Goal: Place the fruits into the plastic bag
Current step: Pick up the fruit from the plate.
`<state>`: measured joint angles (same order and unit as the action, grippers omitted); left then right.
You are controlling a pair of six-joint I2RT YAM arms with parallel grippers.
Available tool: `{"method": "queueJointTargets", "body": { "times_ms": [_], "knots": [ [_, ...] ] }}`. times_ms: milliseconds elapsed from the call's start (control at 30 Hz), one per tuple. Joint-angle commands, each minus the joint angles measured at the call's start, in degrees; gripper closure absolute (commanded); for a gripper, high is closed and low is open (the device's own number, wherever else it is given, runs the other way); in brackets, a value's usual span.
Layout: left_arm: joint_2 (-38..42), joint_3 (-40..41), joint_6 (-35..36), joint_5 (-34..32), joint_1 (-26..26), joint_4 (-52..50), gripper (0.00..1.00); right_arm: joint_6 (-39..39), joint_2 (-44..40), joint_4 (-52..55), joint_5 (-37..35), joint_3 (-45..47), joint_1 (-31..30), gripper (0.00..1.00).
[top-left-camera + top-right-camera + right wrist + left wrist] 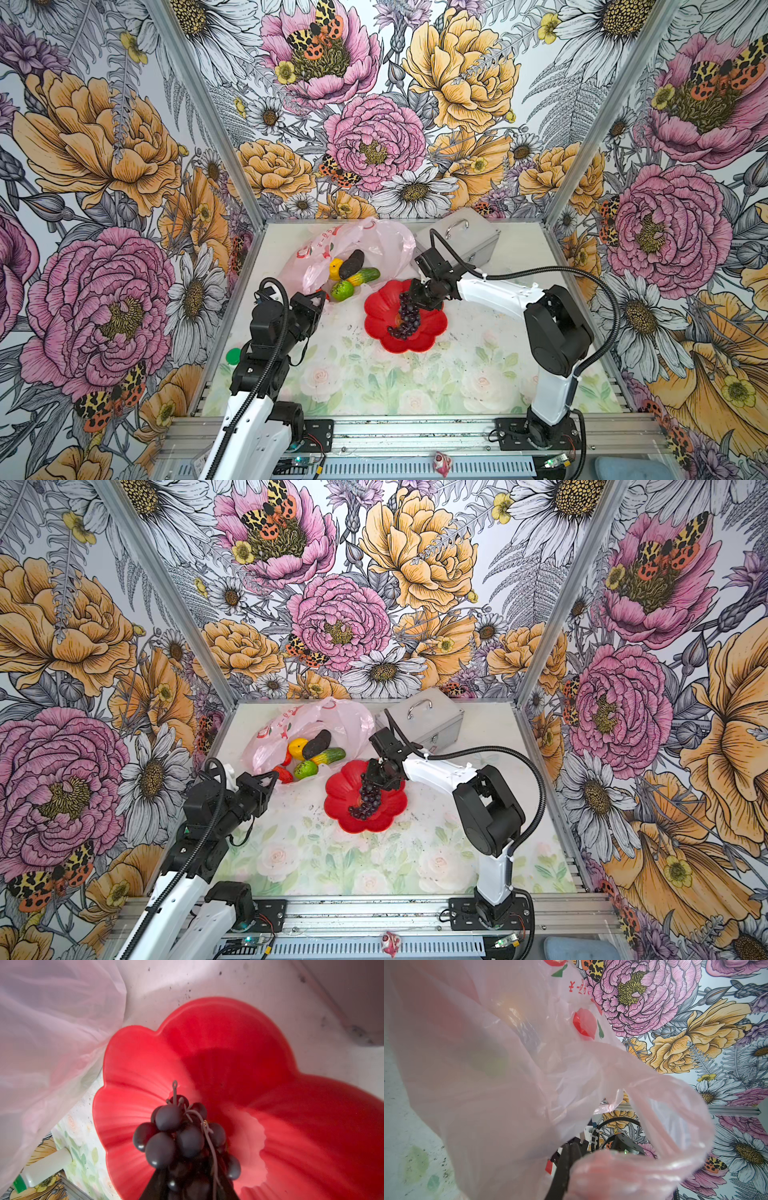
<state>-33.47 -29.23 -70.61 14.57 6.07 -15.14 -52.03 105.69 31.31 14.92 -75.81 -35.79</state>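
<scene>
Left tool [318, 296]: clamped shut on the near edge of the plastic bag [374, 241].
Right tool [409, 297]: above the red dish [430, 334], pinching the top of the grape bunch [405, 318], which trails down into the dish.
Bag mouth: lemon [336, 268], avocado [351, 264], lime [343, 289] and long green-orange fruit [365, 275] lie there, far left on the bench [374, 374].

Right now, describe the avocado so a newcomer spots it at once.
Find the pink bag at the back. In its mouth, the avocado lies between the lemon and the long green fruit. It's the only near-black one in the bag.
</scene>
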Motion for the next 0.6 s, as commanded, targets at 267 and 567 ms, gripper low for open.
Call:
{"method": "queueJointTargets", "body": {
  "times_ms": [267,567],
  "knots": [
    [-0.22,-0.57,-0.13,-0.11,-0.2,1.17,1.0,-1.41,-10.88,-10.91,5.83,4.53,0.99,0.69],
    [-1.78,-0.95,-0.06,-0.43,0.94,2.59,1.0,-1.14,-16.02,-10.83,8.92,1.24,0.66,0.7]
  ]
}}
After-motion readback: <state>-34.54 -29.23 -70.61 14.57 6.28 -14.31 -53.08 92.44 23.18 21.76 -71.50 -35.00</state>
